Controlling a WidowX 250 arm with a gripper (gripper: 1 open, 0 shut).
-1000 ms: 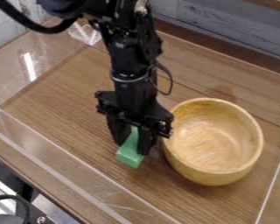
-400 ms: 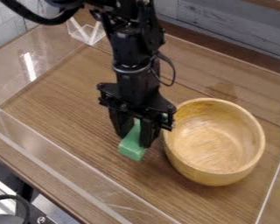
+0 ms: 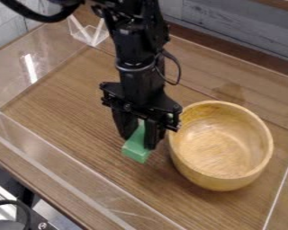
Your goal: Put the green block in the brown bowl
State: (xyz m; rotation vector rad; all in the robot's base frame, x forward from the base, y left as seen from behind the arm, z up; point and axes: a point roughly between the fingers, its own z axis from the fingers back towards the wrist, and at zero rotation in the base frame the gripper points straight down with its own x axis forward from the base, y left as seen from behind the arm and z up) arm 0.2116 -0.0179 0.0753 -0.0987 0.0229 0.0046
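Note:
The green block [image 3: 138, 149] stands on end, tilted, with its lower end just above or on the wooden tabletop. My gripper [image 3: 139, 135] points straight down and is shut on the block's upper part, which the black fingers hide. The brown bowl [image 3: 222, 144] sits right of the block, close to it but apart from it, with nothing inside.
A wooden table [image 3: 75, 108] carries everything, enclosed by low clear walls [image 3: 39, 148] at the left and front. The black arm [image 3: 132, 36] rises toward the upper left. A clear plastic stand sits at the back.
The gripper and green block have barely shifted, a touch upward. The grip is unchanged.

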